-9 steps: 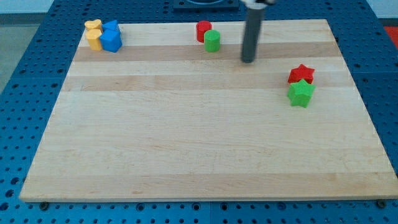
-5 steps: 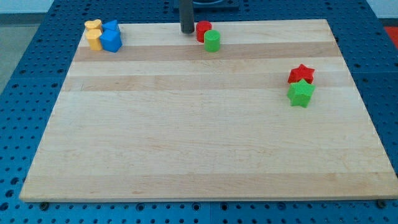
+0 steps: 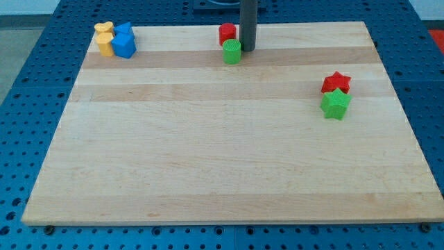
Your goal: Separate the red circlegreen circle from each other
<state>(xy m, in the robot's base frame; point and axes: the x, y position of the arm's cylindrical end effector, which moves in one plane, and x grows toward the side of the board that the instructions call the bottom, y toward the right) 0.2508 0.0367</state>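
Red circle sits near the counter's top edge, about midway along it, with the green circle touching or just beside it on the bottom side. No pincer shows: the arm ends in a dark rod, and my tip rests against the green circle's right side. Red star and green star touch near the right edge; yellow block and blue block huddle at the top-left corner.

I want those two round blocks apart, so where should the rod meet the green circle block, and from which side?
Judging by this view, press my tip on the green circle block's upper-right side, where it already sits, and push toward the view's bottom-left. The red circle block lies just above it, so that direction widens the gap.
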